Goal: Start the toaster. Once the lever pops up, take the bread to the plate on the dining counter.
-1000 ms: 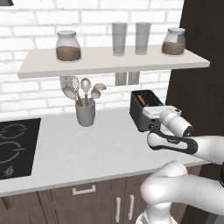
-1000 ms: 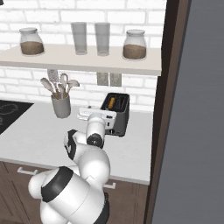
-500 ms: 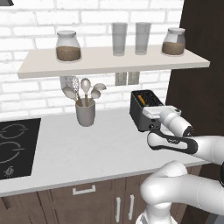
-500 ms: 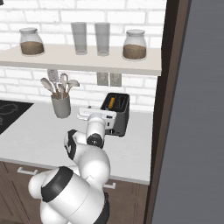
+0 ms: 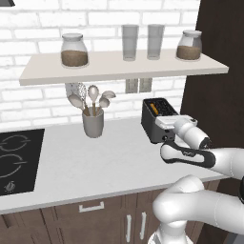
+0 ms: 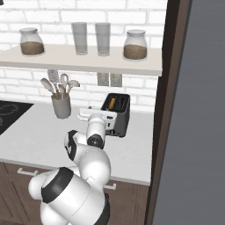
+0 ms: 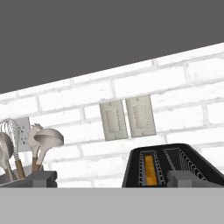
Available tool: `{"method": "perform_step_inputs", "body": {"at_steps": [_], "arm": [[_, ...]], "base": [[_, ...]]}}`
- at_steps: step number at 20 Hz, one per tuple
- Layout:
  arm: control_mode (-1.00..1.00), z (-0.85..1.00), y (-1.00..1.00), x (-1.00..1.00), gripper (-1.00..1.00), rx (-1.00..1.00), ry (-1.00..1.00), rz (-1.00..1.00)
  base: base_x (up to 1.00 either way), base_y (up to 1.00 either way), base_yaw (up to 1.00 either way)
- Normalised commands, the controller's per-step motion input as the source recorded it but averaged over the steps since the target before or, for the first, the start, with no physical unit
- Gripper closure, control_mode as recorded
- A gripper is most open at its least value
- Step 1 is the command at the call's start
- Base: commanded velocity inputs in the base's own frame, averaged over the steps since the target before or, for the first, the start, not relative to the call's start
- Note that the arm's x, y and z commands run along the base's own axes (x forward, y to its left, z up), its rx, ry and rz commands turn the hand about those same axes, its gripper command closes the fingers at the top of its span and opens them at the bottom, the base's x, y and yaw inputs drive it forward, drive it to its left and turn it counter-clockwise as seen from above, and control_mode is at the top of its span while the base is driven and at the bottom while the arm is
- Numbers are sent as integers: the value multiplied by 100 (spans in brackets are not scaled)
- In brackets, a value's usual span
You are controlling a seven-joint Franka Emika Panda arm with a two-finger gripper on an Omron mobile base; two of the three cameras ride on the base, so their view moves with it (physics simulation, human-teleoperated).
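— What is the wall like?
— It is white brick (image 5: pixel 33 102). Two pale plates (image 7: pixel 127 118) sit side by side on it, under a long shelf (image 5: pixel 119 69).
— What stands on the shelf?
— Two jars with brown stuff, one (image 5: pixel 74 50) at the left and one (image 5: pixel 189 45) at the right. Two clear glasses (image 5: pixel 141 42) stand between them.
— And down low?
— A pale counter (image 5: pixel 95 164) with a black cooktop (image 5: pixel 16 162) at the left. A grey cup (image 5: pixel 93 123) full of spoons stands by the wall. Dark brown cupboards (image 5: pixel 95 219) are under the counter. A tall dark panel (image 6: pixel 169 110) stands at the right.
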Motion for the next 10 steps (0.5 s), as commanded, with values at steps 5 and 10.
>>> {"method": "perform_step_inputs", "body": {"at_steps": [5, 10], "arm": [[-100, 0, 0, 0, -100, 0, 0, 0], [-100, 0, 0, 0, -100, 0, 0, 0]], "base": [[0, 0, 0], [0, 0, 0]]}}
